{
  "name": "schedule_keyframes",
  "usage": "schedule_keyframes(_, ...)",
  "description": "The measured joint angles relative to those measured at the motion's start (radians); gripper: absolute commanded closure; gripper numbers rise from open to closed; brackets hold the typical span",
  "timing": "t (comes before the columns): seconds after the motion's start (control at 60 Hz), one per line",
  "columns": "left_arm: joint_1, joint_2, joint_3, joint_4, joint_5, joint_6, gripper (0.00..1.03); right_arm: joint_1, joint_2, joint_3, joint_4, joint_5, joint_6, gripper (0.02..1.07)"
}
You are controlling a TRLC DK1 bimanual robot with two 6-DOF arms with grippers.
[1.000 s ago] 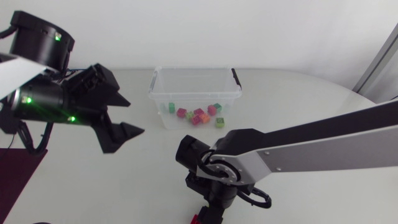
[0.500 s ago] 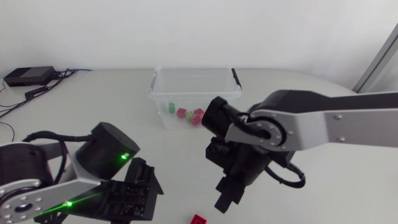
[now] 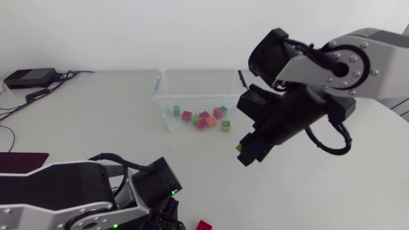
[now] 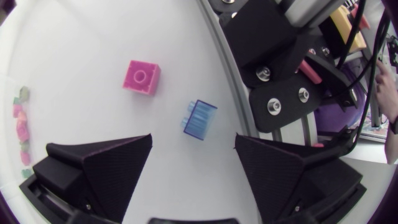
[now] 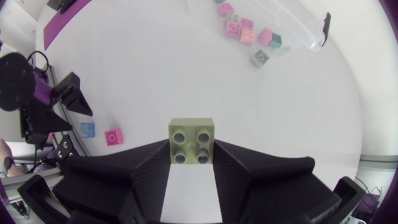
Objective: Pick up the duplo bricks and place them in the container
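Olive-green four-stud plastic brick (image 5: 191, 139), likely rigid, light and smooth-sided, is pinched on two flat opposite sides by the right gripper (image 5: 191, 148), near the clear plastic container (image 3: 199, 97). The left gripper (image 4: 193, 140) gapes wide over a translucent blue brick (image 4: 199, 118) on the table; its flat sides look best to grip.

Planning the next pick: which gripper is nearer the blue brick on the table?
Left. The left gripper hangs over the blue brick, which lies between its open fingers. The right gripper is far off near the container, shut on a green brick.
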Motion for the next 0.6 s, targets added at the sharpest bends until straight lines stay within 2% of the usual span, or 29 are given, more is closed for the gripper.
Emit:
schedule_keyframes(0.1,-0.01,0.024,0.009,0.0,0.031,0.0,0.14,-0.035,0.0,0.061,0.018,-0.012,0.001,0.7)
schedule_keyframes(0.217,-0.014,0.035,0.012,0.001,0.075,0.0,0.27,-0.069,0.008,0.119,0.063,-0.023,0.002,0.69)
schedule_keyframes(0.283,-0.015,0.06,0.016,0.015,0.096,0.0,0.44,-0.091,0.022,0.154,0.11,-0.026,0.009,0.69)
schedule_keyframes(0.367,-0.024,0.085,0.016,0.026,0.111,0.0,0.57,-0.11,0.045,0.181,0.165,-0.038,0.021,0.69)
schedule_keyframes(0.417,-0.028,0.1,0.016,0.034,0.117,0.0,0.72,-0.118,0.063,0.19,0.206,-0.041,0.027,0.69)
schedule_keyframes(0.45,-0.032,0.113,0.016,0.042,0.126,0.0,0.77,-0.124,0.087,0.201,0.245,-0.042,0.032,0.69)
schedule_keyframes(0.483,-0.034,0.119,0.016,0.046,0.128,0.0,0.9,-0.127,0.103,0.203,0.27,-0.043,0.036,0.69)
schedule_keyframes(0.533,-0.047,0.138,0.016,0.06,0.133,0.0,1.01,-0.129,0.146,0.221,0.322,-0.044,0.048,0.66)
schedule_keyframes(0.6,-0.053,0.146,0.016,0.068,0.14,0.0,1.01,-0.129,0.195,0.25,0.361,-0.042,0.058,0.61)
